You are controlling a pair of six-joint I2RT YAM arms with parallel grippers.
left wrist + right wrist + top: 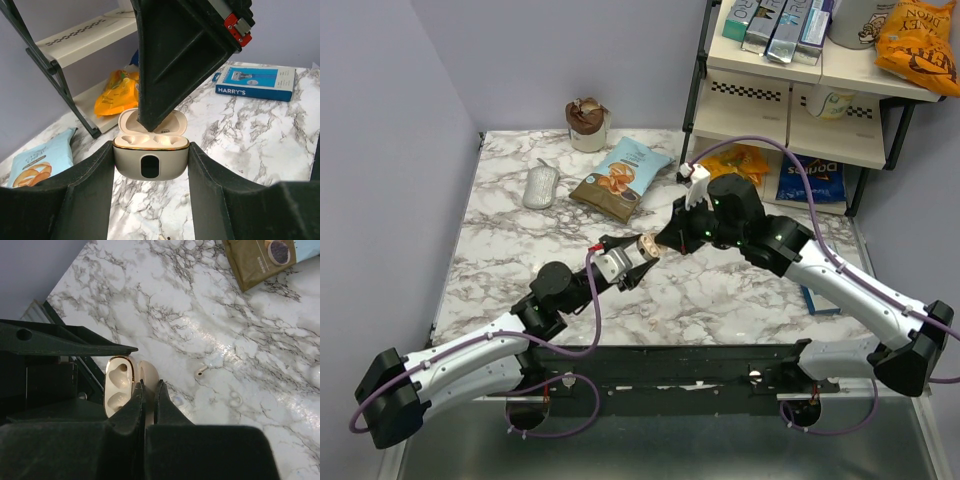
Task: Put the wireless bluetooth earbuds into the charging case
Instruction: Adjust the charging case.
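Note:
The charging case [150, 156] is cream with a gold rim and a dark oval window. It is held above the marble table with its lid up and both earbud wells empty. My left gripper [151, 147] is shut on the case body, one finger on each side. My right gripper [150, 389] comes from above and is shut on the raised lid [149, 371]. In the top view the two grippers meet at the case [647, 246] at mid-table. The earbuds lie on the table below the case. Two small earbuds [184, 199] [163, 237] show below the case.
A blue snack bag [620, 178], a grey oval object [541, 186] and a cup [587, 124] sit at the table's back. A shelf rack [790, 90] stands at the back right with an orange bag [116, 92] under it. A blue Harry's box [255, 82] lies at the right.

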